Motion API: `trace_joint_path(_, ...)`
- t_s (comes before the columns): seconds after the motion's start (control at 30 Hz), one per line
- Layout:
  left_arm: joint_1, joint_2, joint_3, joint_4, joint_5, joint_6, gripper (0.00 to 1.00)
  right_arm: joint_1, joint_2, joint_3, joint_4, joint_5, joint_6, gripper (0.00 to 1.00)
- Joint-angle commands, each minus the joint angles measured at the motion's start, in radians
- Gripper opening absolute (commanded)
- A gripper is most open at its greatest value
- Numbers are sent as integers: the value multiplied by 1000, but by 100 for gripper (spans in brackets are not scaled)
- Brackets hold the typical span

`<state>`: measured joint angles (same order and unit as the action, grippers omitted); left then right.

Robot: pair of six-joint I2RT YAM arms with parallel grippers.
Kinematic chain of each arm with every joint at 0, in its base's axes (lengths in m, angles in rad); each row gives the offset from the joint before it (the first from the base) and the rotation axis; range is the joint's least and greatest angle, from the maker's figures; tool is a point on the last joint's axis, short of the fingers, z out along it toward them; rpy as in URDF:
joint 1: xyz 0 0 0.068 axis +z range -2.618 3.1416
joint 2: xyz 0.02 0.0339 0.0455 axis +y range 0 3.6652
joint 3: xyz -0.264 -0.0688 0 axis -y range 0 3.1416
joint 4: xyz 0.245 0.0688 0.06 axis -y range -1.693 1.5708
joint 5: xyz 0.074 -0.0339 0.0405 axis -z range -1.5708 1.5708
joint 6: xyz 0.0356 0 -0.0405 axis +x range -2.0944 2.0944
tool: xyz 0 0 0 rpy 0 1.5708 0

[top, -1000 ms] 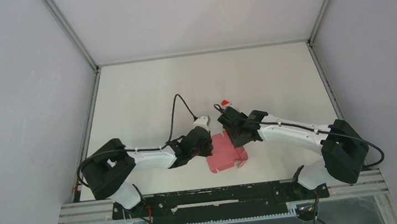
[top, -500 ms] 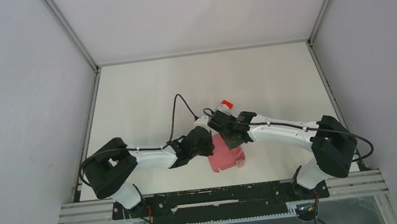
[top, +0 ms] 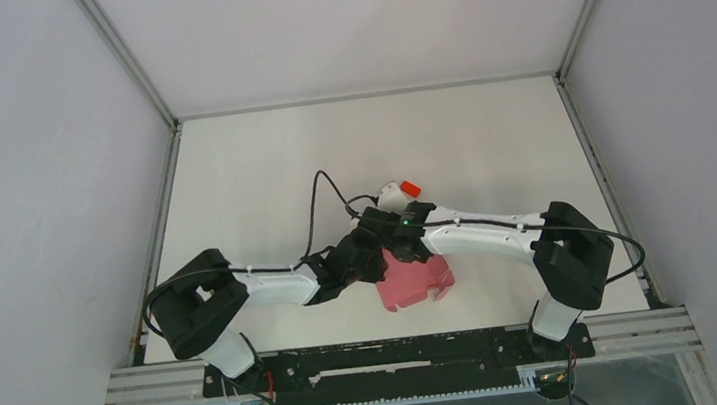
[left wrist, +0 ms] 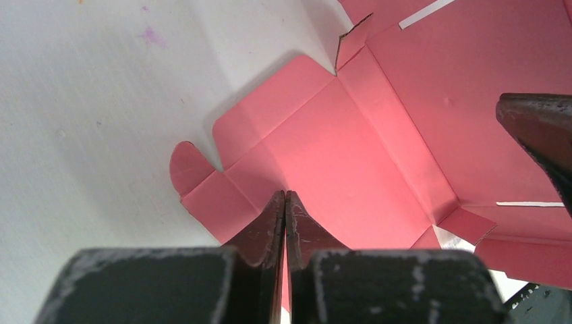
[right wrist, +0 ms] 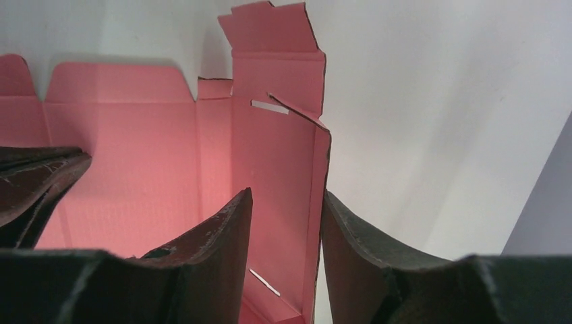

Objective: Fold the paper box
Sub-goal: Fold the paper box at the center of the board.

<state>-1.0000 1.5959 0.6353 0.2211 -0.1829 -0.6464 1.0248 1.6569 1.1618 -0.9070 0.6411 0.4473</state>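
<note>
Pink paper box (top: 418, 279), one, left hand (left wrist: 284, 194) closed, right hand (right wrist: 287, 196) parted astride its raised wall

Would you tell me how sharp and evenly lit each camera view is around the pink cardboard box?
Top external view: soft, even light, the pink thin-cardboard paper box sharp; left wrist view: box crisp, casting a soft shadow on the white table, left gripper blurred; right wrist view: a brighter patch glows on the box panel, right gripper soft-edged.
</note>
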Motion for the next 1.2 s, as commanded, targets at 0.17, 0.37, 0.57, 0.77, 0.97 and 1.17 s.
trace_joint_path(0.17,-3,19,-30,-68,27,23,6,37,-47,15,13,-21,-6,49)
trace_joint_path(0.37,-2,20,-31,-68,27,24,6,21,-80,-8,50,-105,-16,46)
trace_joint_path(0.57,-2,23,-31,-68,30,25,6,-12,-152,-45,80,-172,-12,45)
trace_joint_path(0.77,-2,27,-25,-69,32,27,6,-53,-218,-86,118,-243,-21,45)
trace_joint_path(0.97,-1,31,-27,-69,32,27,6,-115,-296,-155,172,-337,-15,49)
trace_joint_path(1.17,0,38,-27,-65,34,25,6,-253,-455,-270,260,-534,-12,47)
